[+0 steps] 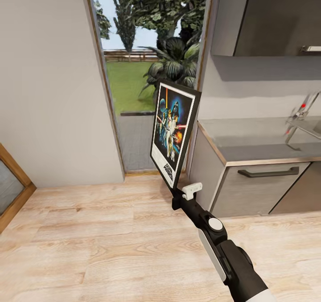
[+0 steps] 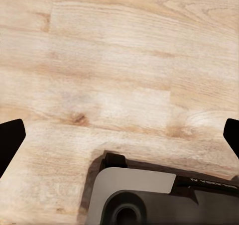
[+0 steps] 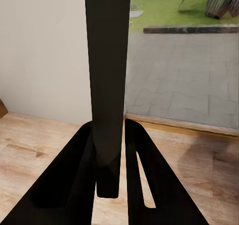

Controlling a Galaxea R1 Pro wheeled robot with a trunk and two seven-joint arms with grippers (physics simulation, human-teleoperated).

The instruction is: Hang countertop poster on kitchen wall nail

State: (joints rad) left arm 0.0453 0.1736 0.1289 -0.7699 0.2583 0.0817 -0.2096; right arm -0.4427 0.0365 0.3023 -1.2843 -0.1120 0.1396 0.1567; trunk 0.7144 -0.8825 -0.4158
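Observation:
The Star Wars poster point(image 1: 174, 132) stands upright in the air in the middle of the head view, tilted slightly, its dark blue artwork facing left. My right gripper point(image 1: 177, 191) is shut on its lower corner, with the black arm reaching up from the bottom right. Seen edge-on in the right wrist view, the poster point(image 3: 107, 75) is a dark vertical strip clamped between the two black fingers point(image 3: 74, 175). The steel kitchen countertop point(image 1: 258, 144) with its tap point(image 1: 302, 110) lies just right of the poster. My left gripper point(image 2: 119, 135) hangs open over the wooden floor point(image 2: 119, 60).
A tall glass door point(image 1: 147, 70) onto a garden fills the wall behind the poster. A plain grey wall point(image 1: 49, 83) stands at left, with a wood-framed panel point(image 1: 11, 186) in the lower left. Grey cabinet fronts point(image 1: 263, 186) sit under the worktop and a wall cupboard point(image 1: 267, 17) above. Part of the robot's base point(image 2: 159, 200) is under the left gripper.

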